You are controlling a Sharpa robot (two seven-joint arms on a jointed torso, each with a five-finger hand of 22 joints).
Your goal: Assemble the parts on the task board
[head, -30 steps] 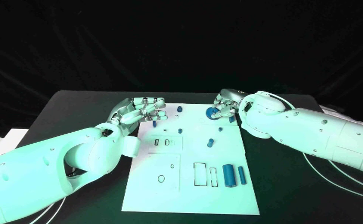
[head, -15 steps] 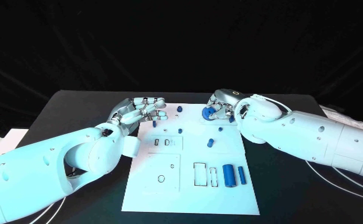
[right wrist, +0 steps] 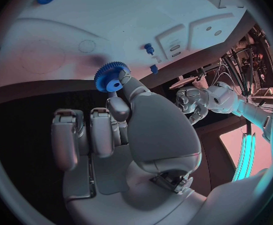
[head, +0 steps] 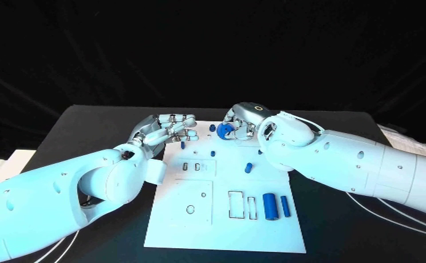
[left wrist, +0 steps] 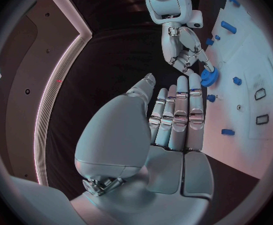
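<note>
- Right hand (head: 238,125) has a small blue gear (head: 224,130) pinched at its fingertips. The wrist cam shows the toothed wheel (right wrist: 111,76) sitting right at the tips, hub facing back toward the hand.
- Gear and hand hang over the far edge of the task board (head: 222,226), so the piece isn't seated anywhere yet.
- Left hand (head: 167,129) is holding nothing; fingers straight and side by side (left wrist: 177,120), parked at the board's far left corner, just beside the right hand.
- What matters next, I'd guess: the board lies below and on the robot's side of the gear. The short upright blue pegs (head: 213,152) sit just nearer the robot than the fingertips, so the likely move is carry toward the body, then down, with the gear's flat face level.
- The right hand is obviously the one closer, since it's already got the part.
- Two long blue cylinders (head: 276,206) lie flat well away on the near right of the board, long axes running toward the robot.
- Can't tell which peg the gear belongs on.
</note>
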